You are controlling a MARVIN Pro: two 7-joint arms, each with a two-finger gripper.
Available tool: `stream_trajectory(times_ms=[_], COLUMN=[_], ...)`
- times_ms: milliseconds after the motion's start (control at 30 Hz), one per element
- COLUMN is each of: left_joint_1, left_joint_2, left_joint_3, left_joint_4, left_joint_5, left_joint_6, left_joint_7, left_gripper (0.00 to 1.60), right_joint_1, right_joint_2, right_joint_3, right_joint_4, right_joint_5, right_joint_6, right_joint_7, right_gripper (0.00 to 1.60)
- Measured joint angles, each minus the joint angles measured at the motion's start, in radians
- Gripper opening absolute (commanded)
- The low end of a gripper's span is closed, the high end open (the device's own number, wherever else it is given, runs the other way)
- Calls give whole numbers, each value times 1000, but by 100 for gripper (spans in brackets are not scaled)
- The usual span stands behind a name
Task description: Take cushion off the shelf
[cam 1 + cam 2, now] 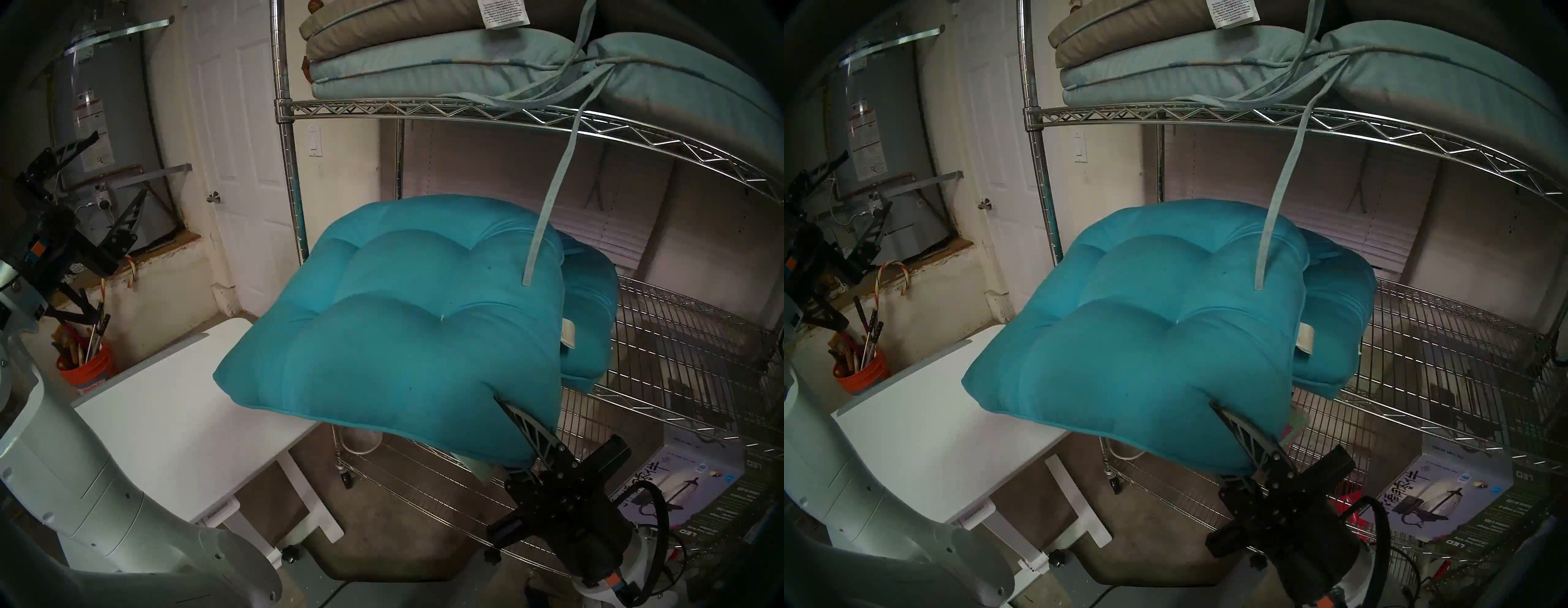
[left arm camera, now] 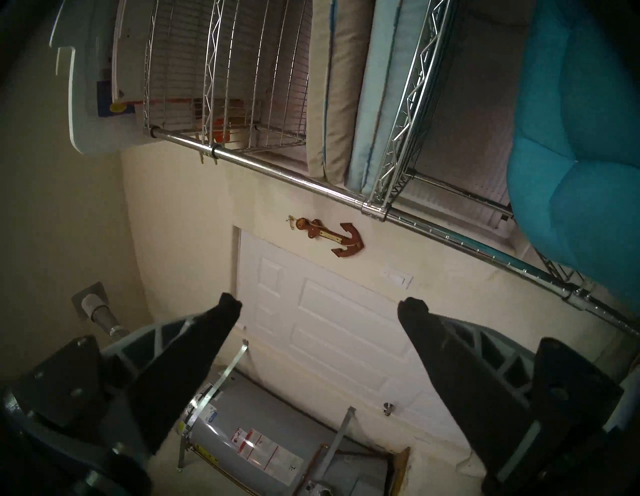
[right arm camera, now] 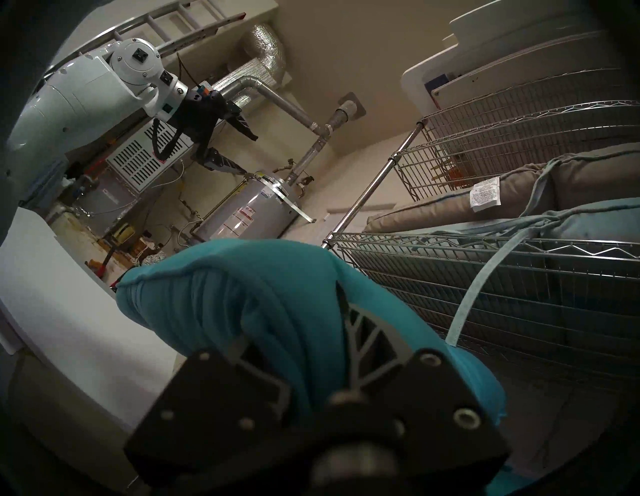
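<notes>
matt tufted teal cloth on the cushion, shiny chromed wire on the shelf, smooth white top on the table.

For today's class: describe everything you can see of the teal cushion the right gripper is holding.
The teal cushion is a plump, tufted fabric pad with piped edges and a small white tag. The right gripper is shut on its near corner, holding it tilted in front of the shelf, over the white table. A second teal cushion lies behind it; a hanging strap crosses it.

hanging strap crossing teal cushion, white table close below
</notes>
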Motion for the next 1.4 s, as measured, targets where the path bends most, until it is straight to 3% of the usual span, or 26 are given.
stream_trajectory(times_ms=[800,1133,1400], left_joint_1=[116,192,263], left_joint_2=[-64,-63,-55], left_joint_3=[-115,-193,-255], left_joint_4=[0,0,0], left_joint_5=[-110,-139,-162], left_joint_6=[-21,-42,-54], left_joint_7=[-149,-242,-255], left_gripper=[160,160,160], right_joint_1=[12,13,14], right_joint_2=[-29,-37,-44], right_joint_3=[18,20,21], right_joint_4=[0,0,0], right_joint_5=[-30,-42,-51], right_joint_6=[-1,-2,-2], right_joint_7=[-3,-3,-3], right_gripper=[0,0,0])
